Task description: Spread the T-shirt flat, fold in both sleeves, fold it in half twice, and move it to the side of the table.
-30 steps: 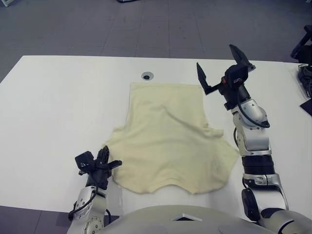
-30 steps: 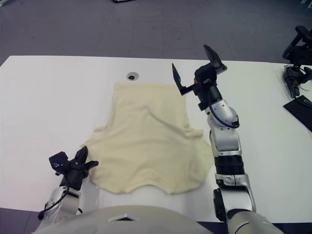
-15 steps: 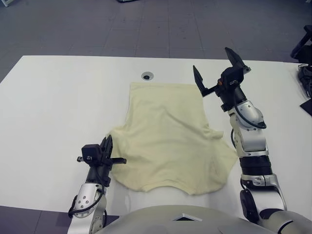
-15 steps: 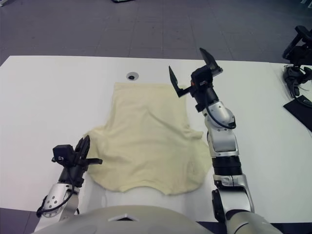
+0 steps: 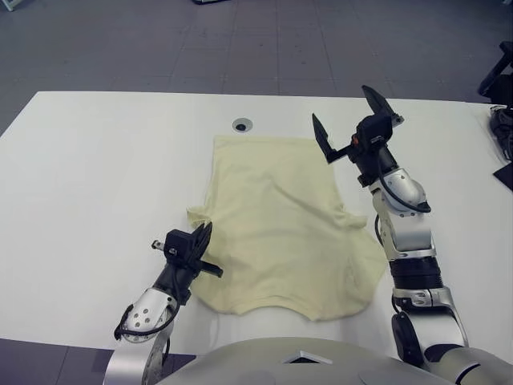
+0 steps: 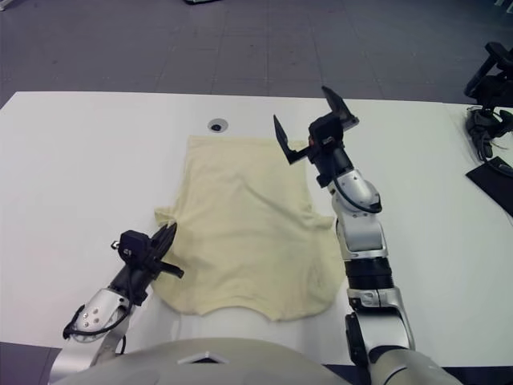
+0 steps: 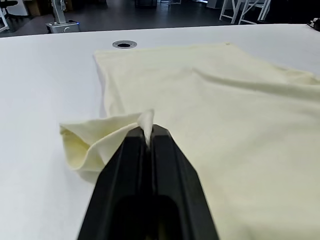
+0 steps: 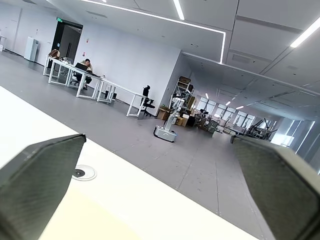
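Left jaws moved inward, pinching T-shirt (image 5: 280, 216) sleeve, right jaws spread above far corner

Pale yellow T-shirt (image 5: 280, 224) spread mid-table, hem farthest, left sleeve folded up over itself.

T-shirt (image 5: 280, 224) on table (image 5: 96, 160), cable hole (image 5: 242, 124) just behind

Grey tile flr (image 5: 160, 40), strip lights (image 8: 181, 9), office desks (image 8: 70, 67)
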`<state>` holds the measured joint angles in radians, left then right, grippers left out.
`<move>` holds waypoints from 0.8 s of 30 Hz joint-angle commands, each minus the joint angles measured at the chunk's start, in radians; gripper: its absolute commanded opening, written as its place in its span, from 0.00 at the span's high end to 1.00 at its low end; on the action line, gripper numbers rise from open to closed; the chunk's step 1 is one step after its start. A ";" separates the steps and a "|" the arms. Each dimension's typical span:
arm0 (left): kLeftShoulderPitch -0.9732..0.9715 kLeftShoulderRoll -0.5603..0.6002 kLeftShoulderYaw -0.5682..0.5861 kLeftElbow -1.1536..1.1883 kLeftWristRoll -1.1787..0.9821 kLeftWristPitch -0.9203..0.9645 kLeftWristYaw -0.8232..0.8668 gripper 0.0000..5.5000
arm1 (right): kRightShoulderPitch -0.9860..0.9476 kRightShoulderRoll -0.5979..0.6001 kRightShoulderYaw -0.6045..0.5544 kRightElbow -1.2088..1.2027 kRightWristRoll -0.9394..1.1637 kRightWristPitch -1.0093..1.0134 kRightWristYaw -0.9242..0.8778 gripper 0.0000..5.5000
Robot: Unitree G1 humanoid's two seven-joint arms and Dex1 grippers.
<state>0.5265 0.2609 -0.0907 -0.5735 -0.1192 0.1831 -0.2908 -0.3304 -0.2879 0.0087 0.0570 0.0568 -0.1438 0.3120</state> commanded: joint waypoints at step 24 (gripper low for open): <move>-0.084 0.274 -0.119 0.050 0.184 0.012 -0.226 0.99 | 0.003 0.015 0.007 0.036 -0.010 0.001 0.011 0.02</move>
<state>0.4459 0.5253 -0.2076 -0.5260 0.0534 0.1993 -0.5130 -0.3304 -0.2752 0.0120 0.0872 0.0493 -0.1444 0.3185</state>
